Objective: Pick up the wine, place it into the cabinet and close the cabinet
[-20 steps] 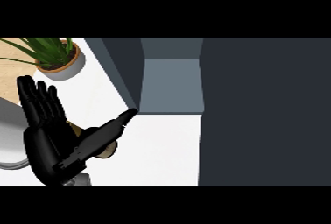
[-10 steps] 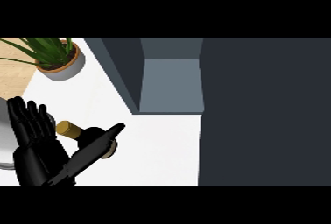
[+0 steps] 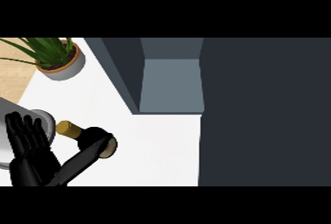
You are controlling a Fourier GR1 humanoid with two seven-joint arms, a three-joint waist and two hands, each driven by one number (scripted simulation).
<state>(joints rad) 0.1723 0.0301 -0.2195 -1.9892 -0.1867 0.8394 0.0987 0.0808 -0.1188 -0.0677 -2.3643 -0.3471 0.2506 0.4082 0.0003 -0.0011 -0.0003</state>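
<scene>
The wine bottle (image 3: 90, 134) is dark with a gold cap (image 3: 66, 128) and sits on the white counter (image 3: 161, 144) at the lower left. My left hand (image 3: 29, 153) comes in from the lower left edge, fingers straight and pointing up. Its thumb (image 3: 81, 159) stretches right and lies over the bottle's lower part, hiding some of it. The fingers are not curled round the bottle. The cabinet (image 3: 171, 83) stands open straight ahead, its grey inside showing, and its dark door (image 3: 265, 109) fills the right side. My right hand shows nowhere.
A potted green plant (image 3: 59, 61) stands at the far left, beside a wooden board (image 3: 13, 74). A grey rounded object (image 3: 9, 118) sits at the left edge, partly behind my hand. The cabinet's dark side wall (image 3: 116, 65) borders the counter.
My left hand has pulled back down toward the lower left. The bottle's gold cap and neck, hidden a second ago, have come into sight beside the thumb.
</scene>
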